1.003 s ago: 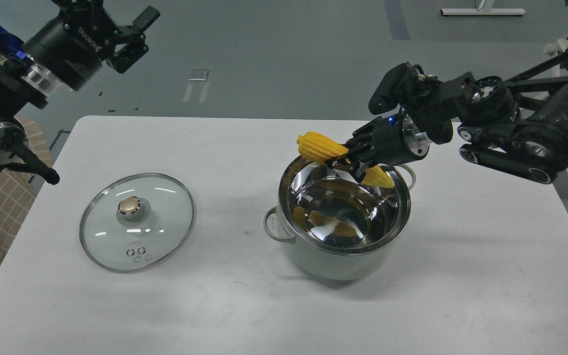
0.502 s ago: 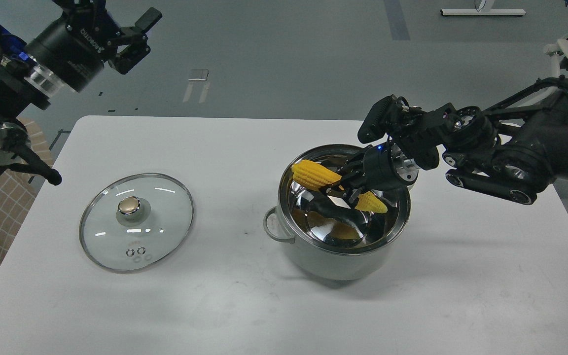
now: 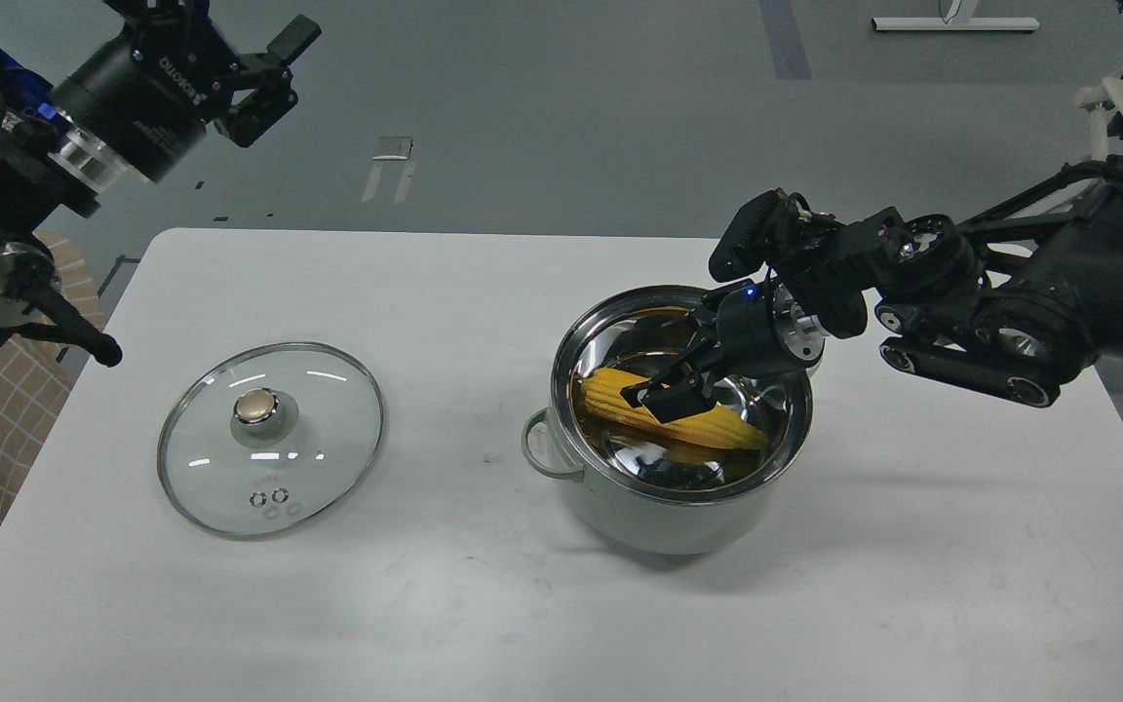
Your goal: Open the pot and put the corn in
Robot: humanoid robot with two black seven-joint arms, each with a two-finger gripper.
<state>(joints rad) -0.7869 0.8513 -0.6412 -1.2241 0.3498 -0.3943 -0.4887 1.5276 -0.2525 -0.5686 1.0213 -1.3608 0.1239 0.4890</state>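
Reaching into the pot point(image 3: 664, 512), the right gripper point(image 3: 671, 392) has its fingers point(image 3: 680, 400) over the corn point(image 3: 620, 402), which lies low inside; they have let go of it. Lifting out could knock the rim. The lid point(image 3: 328, 429) lies on the tabletop point(image 3: 912, 546). The left gripper point(image 3: 264, 68) hangs wide apart, well away.

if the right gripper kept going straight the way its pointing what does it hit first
The right gripper points down and to the left into the pot, right at the corn lying inside. It would most likely press on the corn first, then the pot's steel bottom, though depth is hard to judge from this view.
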